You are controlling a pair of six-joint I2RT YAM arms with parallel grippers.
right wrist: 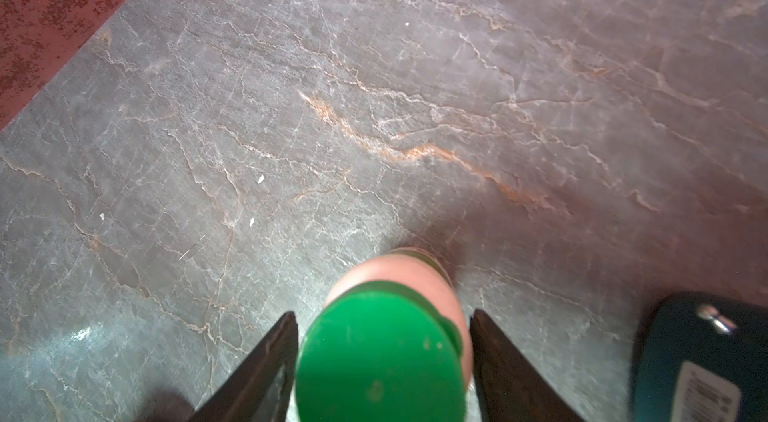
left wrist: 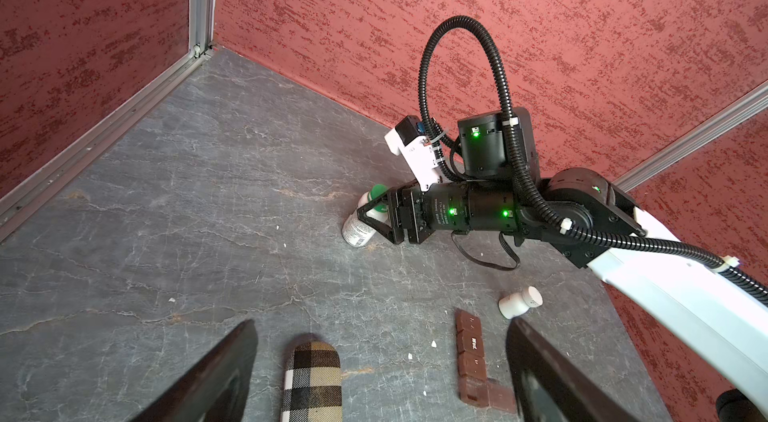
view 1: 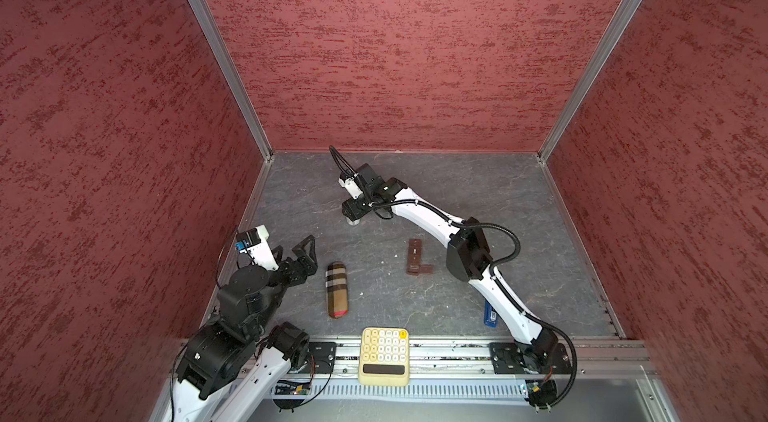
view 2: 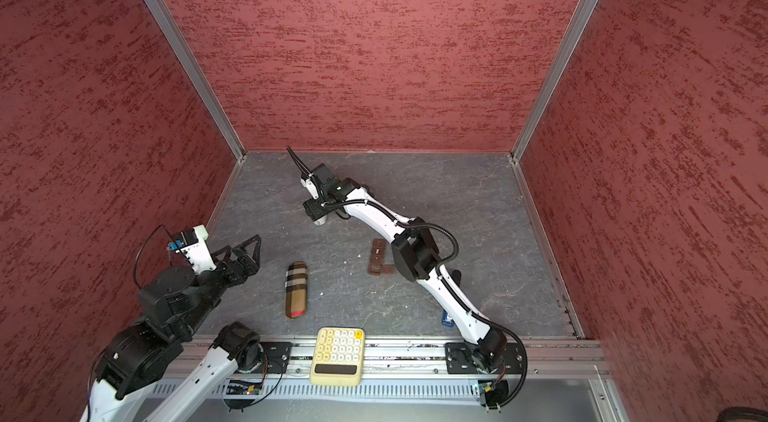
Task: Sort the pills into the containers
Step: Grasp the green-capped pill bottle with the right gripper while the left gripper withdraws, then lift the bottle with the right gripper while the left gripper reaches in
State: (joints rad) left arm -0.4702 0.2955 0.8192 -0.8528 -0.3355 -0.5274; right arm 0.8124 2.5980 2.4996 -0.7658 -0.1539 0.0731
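Right wrist view, jaws flanking green-capped bottle, contact unclear

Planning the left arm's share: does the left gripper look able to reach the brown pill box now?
Probably yes. The left gripper is open, and the pill box lies uncovered ahead of it. The plaid case lies close beside that path, and the right arm hangs just beyond.

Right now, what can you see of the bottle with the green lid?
The bottle is white plastic with a round green lid and tiny print I can't read. It stands on the grey table, toward the back wall, lid on. The right gripper has a finger on each side, very close; whether they squeeze it I can't tell.
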